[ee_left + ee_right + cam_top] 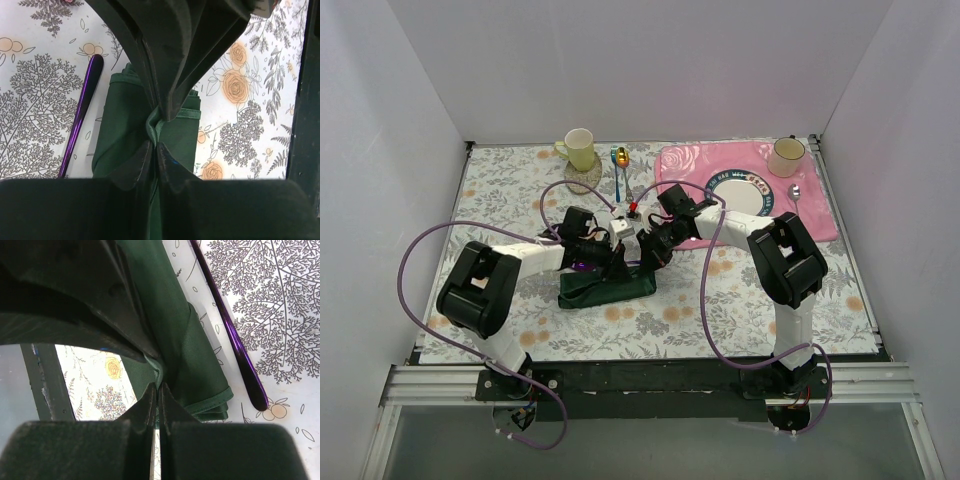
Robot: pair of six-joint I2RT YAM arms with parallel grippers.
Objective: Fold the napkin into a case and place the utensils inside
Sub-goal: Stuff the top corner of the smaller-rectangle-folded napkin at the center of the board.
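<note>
The dark green napkin (605, 288) lies folded into a narrow band on the flowered tablecloth, between the two arms. In the left wrist view my left gripper (156, 144) is shut on a raised pleat of the napkin (125, 125). The right gripper's fingers (170, 90) meet that same pleat from above. The right wrist view shows my right gripper (159, 386) shut on the napkin's (200, 355) pinched edge. One shiny purple utensil handle (82, 110) lies on the tablecloth right beside the cloth, and it shows again as the purple handle (235, 340). Both grippers (618, 262) (646, 258) sit almost tip to tip.
A yellow mug (579, 148) and blue and gold spoons (618, 165) stand at the back. The pink rose placemat (820, 215) at the back right carries a plate (752, 186), a cup (786, 156) and a silver spoon (795, 193). The table's dark front rail (302, 125) runs close by.
</note>
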